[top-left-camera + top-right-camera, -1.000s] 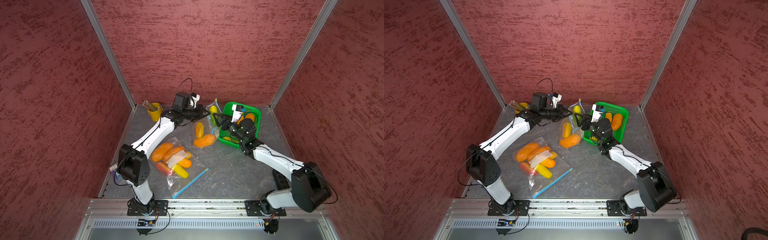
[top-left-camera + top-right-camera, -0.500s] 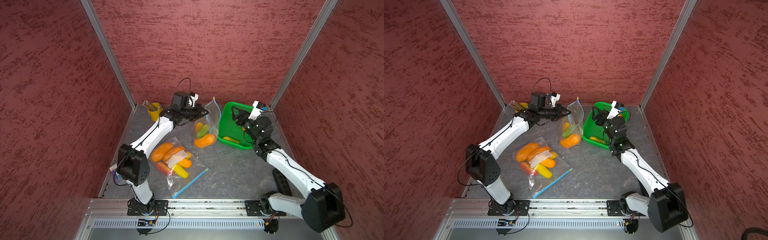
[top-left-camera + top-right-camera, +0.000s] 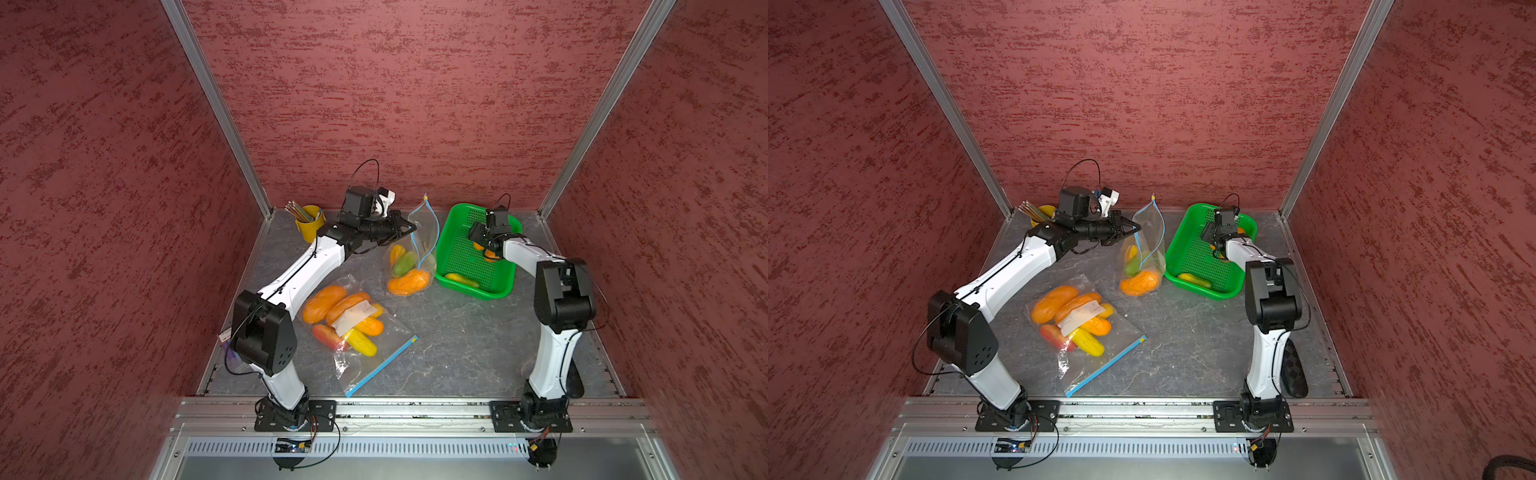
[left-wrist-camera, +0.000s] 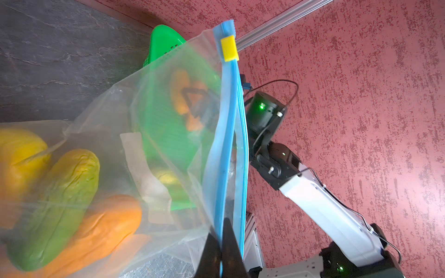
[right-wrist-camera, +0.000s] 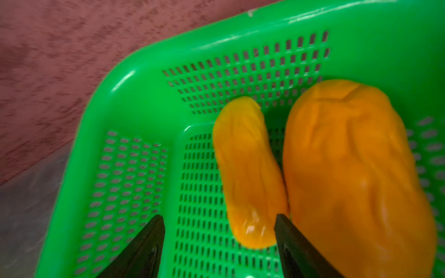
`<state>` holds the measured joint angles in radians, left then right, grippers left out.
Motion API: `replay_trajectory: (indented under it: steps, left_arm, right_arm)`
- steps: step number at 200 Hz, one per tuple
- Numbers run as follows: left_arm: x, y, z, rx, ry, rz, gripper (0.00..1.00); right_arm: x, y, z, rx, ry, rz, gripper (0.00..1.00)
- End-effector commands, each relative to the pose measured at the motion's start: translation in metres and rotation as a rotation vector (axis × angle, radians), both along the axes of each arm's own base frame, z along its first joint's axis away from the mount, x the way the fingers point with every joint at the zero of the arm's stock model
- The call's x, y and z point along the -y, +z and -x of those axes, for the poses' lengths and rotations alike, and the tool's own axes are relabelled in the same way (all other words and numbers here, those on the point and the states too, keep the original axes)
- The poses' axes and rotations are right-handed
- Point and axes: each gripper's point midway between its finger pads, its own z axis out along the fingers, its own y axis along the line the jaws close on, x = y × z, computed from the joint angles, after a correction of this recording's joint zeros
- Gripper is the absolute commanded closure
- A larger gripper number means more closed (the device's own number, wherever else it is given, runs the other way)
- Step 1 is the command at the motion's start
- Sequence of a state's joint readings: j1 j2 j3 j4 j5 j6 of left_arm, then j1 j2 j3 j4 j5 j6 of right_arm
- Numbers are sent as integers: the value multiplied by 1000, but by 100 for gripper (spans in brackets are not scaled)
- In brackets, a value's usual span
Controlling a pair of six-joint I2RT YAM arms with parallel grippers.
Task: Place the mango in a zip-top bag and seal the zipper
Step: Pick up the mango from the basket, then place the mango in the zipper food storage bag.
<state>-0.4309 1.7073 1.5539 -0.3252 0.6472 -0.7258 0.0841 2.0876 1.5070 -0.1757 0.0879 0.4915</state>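
Left gripper (image 4: 219, 231) pinched one zip-top bag (image 4: 168, 96), three fruits (image 4: 72, 192) inside, right gripper (image 5: 218, 216) fingers spread, two orange mangoes (image 5: 245, 168) ahead in one green basket (image 5: 144, 79).

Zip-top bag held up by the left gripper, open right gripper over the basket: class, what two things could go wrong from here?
1. The left gripper pinches the zip-top bag at one spot on its blue zipper strip. With three fruits inside, the plastic may slip or the mouth sag shut.
2. The right gripper hangs open in the green basket, one finger at the seam where the small mango touches the large mango. Closing may nudge either away.
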Motion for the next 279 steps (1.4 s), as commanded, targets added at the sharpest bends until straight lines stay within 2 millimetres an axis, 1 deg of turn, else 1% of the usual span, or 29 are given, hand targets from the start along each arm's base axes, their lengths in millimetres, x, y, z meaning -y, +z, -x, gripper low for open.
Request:
replay_trajectory:
  steps: [1, 19, 44, 56, 64, 75, 81, 92, 101, 112, 119, 134, 144, 151, 169, 172, 174, 177, 185, 192, 201, 216, 230, 244, 253, 254, 257, 270, 279]
  left_arm:
    - [-3, 14, 1, 43, 6, 15, 99]
    - [-4, 12, 0, 46, 11, 6, 99]
    - [-6, 9, -2, 48, 14, -8, 99]
    - [-6, 8, -4, 44, 16, -8, 99]
    - [-6, 8, -4, 44, 13, -8, 99]
    - [-5, 7, -5, 41, 12, -8, 99]
    - [-5, 6, -5, 40, 11, -8, 99]
    - [-6, 6, -5, 39, 12, -8, 99]
    - [-6, 5, -5, 38, 13, -9, 99]
    - [-6, 5, -5, 39, 13, -8, 99]
    - [-6, 5, -5, 39, 15, -8, 99]
    - [-6, 4, -4, 34, 16, -7, 99]
    - [-6, 5, -4, 36, 15, -6, 99]
    - [-7, 5, -4, 36, 16, -6, 99]
    - [-7, 5, -3, 34, 17, -4, 99]
    - [-7, 5, -2, 32, 18, -3, 99]
    - [-7, 5, -2, 33, 19, -3, 99]
    - [-7, 5, -2, 30, 19, -1, 99]
    - [-7, 6, -2, 35, 21, 5, 99]
    - [-8, 6, -2, 34, 24, 9, 99]
    - [-7, 7, -1, 33, 23, 16, 99]
    - [-5, 8, 1, 32, 23, 16, 99]
    - [-5, 10, 3, 36, 23, 19, 99]
    - [-6, 13, 5, 38, 25, 20, 99]
    - [-6, 15, 5, 41, 26, 21, 99]
    - [-6, 16, 5, 41, 25, 21, 99]
    - [-7, 17, 5, 42, 26, 23, 99]
    - [-7, 21, 5, 48, 25, 24, 99]
    - [-7, 23, 5, 51, 25, 25, 99]
  right_arm:
    - [10, -16, -7, -72, 14, 105, 27]
    - [11, -30, -13, -96, 13, 122, 28]
    - [7, -37, -21, -101, 28, 109, 36]
    - [6, -35, -24, -98, 32, 104, 44]
    - [5, -32, -26, -94, 36, 100, 51]
    - [2, -23, -27, -79, 50, 89, 61]
    - [-4, -16, -28, -60, 78, 74, 66]
    - [-14, 5, -27, -5, 131, 40, 72]
    - [-19, 29, -22, 47, 143, 12, 77]
    - [-25, 57, -14, 109, 159, -29, 78]
    - [-30, 79, -7, 160, 173, -63, 78]
    - [-44, 123, 12, 264, 220, -150, 79]
    - [-59, 156, 30, 356, 262, -212, 79]
    - [-73, 183, 46, 435, 310, -252, 79]
    - [-110, 246, 95, 652, 420, -319, 79]
    - [-117, 254, 104, 686, 442, -326, 79]
    - [-122, 256, 108, 700, 455, -331, 79]
    - [-126, 270, 119, 748, 469, -337, 79]
    - [-143, 288, 140, 827, 509, -357, 78]
    - [-157, 298, 154, 882, 545, -362, 77]
    - [-173, 302, 162, 901, 555, -359, 76]
    - [-196, 297, 162, 884, 581, -357, 76]
    - [-207, 288, 159, 868, 579, -365, 77]
    - [-213, 279, 157, 861, 576, -382, 76]
    - [-215, 281, 160, 874, 586, -393, 74]
    - [-217, 275, 158, 862, 588, -392, 73]
    - [-220, 268, 155, 846, 590, -389, 73]
    - [-224, 259, 149, 823, 591, -386, 67]
    - [-225, 254, 146, 808, 592, -380, 56]
